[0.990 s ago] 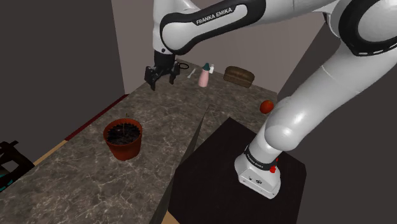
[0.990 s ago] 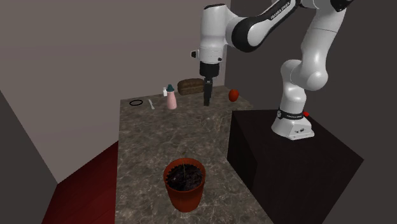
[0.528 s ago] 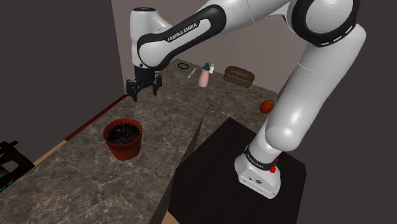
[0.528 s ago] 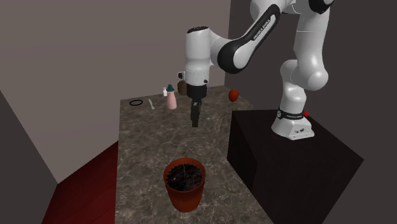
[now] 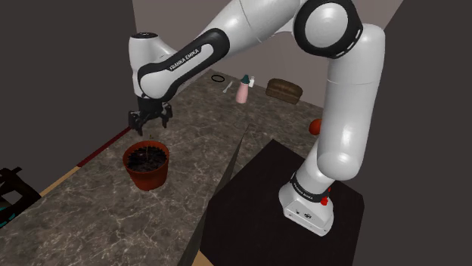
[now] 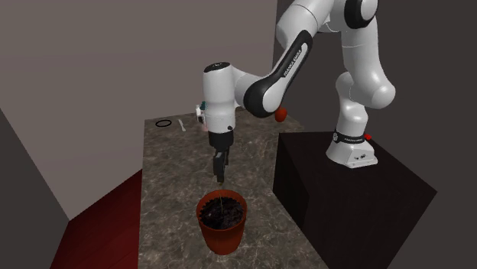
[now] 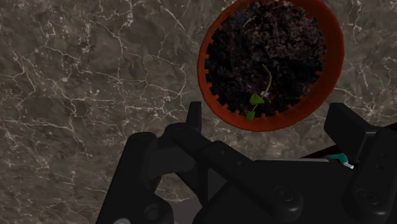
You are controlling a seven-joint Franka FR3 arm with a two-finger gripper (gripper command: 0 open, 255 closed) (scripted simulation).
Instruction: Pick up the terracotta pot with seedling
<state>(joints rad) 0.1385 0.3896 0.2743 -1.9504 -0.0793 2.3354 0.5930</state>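
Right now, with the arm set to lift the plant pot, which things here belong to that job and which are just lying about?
For the job: pot, seedling, hand (open, above the pot).
Lying about: pink bottle, black ring, brown loaf, red fruit, white stick.

**Shoulder view:** a raised camera beside and slightly behind the stand [image 5: 253, 200], which sits at the frame's lower right. It looks down and across the worktop [image 5: 189, 143] toward its far end, and the arm [image 5: 234, 26] spans the upper frame.

**Second exterior view:** a camera at the worktop's near end, facing along its length. The stand is at the right and the pot [image 6: 222, 222] sits close at lower centre.

**Wrist view:** mounted on the hand [image 5: 149, 125], looking straight down at close range, with the pot just beyond the fingers [image 7: 194, 118].

All three views share the pot and the marbled worktop around it. The two exterior views also share the arm and stand.
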